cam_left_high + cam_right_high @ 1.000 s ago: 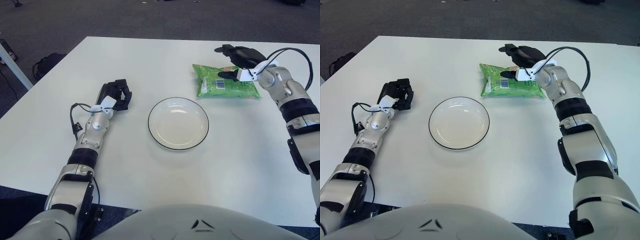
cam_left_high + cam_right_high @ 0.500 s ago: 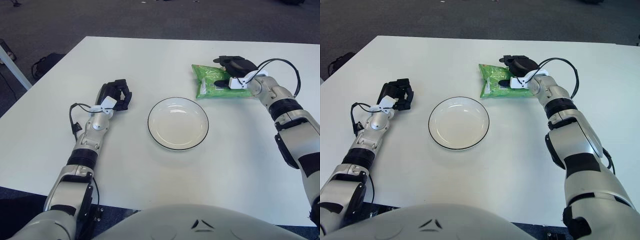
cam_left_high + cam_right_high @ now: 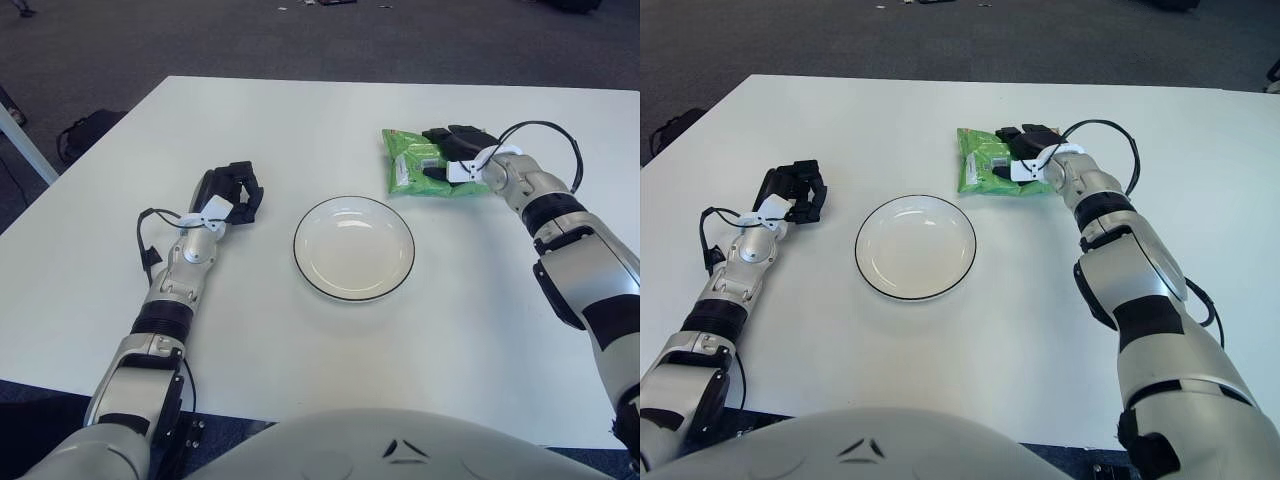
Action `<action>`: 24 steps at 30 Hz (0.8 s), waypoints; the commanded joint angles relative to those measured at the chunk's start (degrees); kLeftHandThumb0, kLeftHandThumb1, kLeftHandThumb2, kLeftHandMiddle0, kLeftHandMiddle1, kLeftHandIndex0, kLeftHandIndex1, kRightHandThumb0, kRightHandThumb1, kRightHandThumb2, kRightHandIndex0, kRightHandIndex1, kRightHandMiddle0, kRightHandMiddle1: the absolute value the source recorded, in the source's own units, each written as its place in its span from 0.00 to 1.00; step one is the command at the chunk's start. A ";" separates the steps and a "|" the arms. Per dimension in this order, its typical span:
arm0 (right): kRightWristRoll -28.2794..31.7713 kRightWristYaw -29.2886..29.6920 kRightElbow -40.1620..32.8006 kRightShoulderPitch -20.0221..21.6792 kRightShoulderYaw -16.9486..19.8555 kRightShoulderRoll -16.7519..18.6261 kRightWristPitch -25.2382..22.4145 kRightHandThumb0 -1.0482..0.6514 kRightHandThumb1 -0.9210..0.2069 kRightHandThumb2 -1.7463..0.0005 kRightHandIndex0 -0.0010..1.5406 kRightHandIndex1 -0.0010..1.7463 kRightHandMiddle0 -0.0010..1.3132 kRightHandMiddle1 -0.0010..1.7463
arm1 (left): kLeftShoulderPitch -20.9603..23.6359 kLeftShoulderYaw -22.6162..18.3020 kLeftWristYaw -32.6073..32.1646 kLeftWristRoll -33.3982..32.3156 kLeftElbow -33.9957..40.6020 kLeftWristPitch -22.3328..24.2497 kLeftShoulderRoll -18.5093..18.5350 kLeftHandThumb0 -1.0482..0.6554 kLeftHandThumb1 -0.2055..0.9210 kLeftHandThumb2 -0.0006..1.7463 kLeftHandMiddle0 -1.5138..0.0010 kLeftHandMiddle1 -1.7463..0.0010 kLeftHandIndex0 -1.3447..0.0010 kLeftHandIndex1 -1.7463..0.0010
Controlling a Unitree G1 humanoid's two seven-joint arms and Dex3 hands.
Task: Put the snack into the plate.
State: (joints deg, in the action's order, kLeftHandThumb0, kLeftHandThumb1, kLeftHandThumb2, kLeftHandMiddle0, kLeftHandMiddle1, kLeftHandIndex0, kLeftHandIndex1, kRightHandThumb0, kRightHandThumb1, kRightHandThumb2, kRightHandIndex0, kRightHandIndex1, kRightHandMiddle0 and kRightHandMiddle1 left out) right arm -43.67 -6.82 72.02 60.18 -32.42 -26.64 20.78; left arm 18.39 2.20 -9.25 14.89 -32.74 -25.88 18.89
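Left eye view. The snack [image 3: 420,163], a green packet, lies flat on the white bench [image 3: 300,130], at the far right of the plate [image 3: 354,247] and apart from its rim. The right hand [image 3: 452,158] lies over the packet's right half, dark fingers [image 3: 440,133] reaching across the top and a thumb at the near edge. It looks open over the packet, probably about to pinch the right end so the bag can be lifted by one side, but the packet is not yet off the bench. The plate holds nothing and sits at mid-bench, between the two arms, which keeps it within a short sideways carry from the snack. The left hand [image 3: 232,192] shows to the left of the plate, fingers curled, holding nothing; it has no part in this step.

Right eye view. Same layout. The right hand [image 3: 1025,152] covers the snack [image 3: 982,160] from its right end, wrist low and forearm running back toward the near right. This confirms contact on top of the packet; whether the thumb is truly under the edge I cannot tell. The plate [image 3: 916,247] is bare. Judgement: grasp stage, carry to the plate not begun.
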 commanded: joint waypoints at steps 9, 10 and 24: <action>-2.01 -10.73 2.10 -3.53 -4.27 1.20 -1.47 0.00 0.00 0.40 0.00 0.00 0.00 0.00 | -6.98 0.86 1.38 -0.64 -3.11 1.21 -1.67 0.33 0.71 0.59 0.11 0.00 0.21 0.00; -2.28 -9.50 2.22 -3.55 -4.51 1.16 -2.51 0.00 0.00 0.40 0.00 0.00 0.00 0.00 | -7.00 0.80 1.53 -0.82 -3.03 1.25 -1.74 0.33 0.71 0.59 0.11 0.00 0.21 0.00; -2.81 12.79 1.82 -5.58 -5.24 1.97 -12.56 0.47 0.29 0.43 0.09 0.92 0.29 0.94 | -7.09 0.71 1.39 -0.77 -2.20 2.53 -2.46 0.33 0.71 0.58 0.11 0.00 0.22 0.00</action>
State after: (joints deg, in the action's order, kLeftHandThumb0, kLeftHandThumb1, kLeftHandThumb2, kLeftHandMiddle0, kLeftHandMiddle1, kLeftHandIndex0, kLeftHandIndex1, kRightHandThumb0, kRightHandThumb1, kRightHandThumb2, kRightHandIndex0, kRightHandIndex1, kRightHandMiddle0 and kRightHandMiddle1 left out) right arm -45.00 4.15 71.79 59.28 -36.68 -25.52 10.76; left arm 17.73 1.84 -8.13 13.94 -31.57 -25.02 18.48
